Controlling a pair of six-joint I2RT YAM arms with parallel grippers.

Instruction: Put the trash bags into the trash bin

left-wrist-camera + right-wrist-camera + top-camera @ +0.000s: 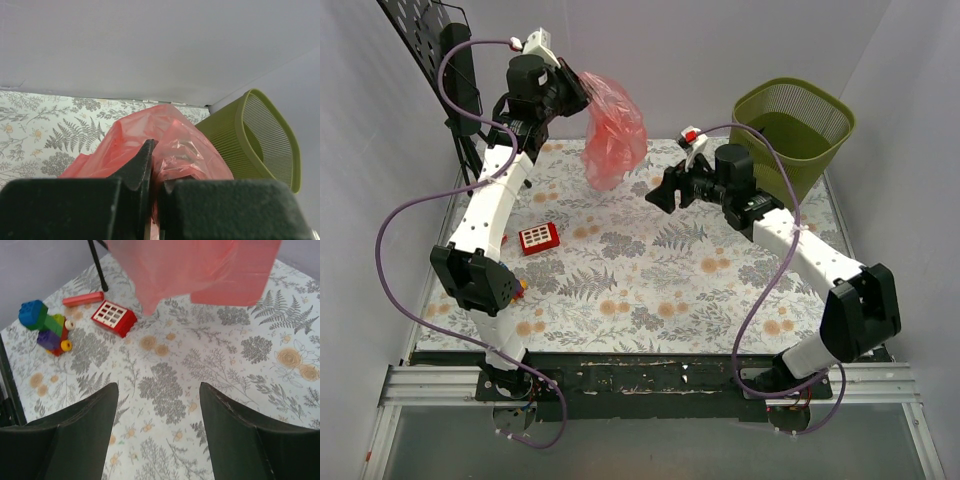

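Observation:
The trash bag (615,135) is a billowy, translucent red sack hanging in the air over the back of the table. My left gripper (575,95) is shut on its top edge, and the left wrist view shows red plastic (175,145) pinched between the closed jaws of that gripper (156,165). The olive-green mesh trash bin (810,160) stands upright at the back right, to the right of the bag, and it also shows past the bag as the bin (225,145). My right gripper (658,192) hovers open and empty between bag and bin, below the bag's lower edge (200,270); the gap between its fingers (157,387) shows only tablecloth.
A flat red toy with white buttons (539,238) lies on the floral cloth left of centre, seen too from the right wrist (114,317). Beside it lie a red stick block (82,300) and a stack of coloured bricks (47,325). A black stand (430,50) leans at the back left.

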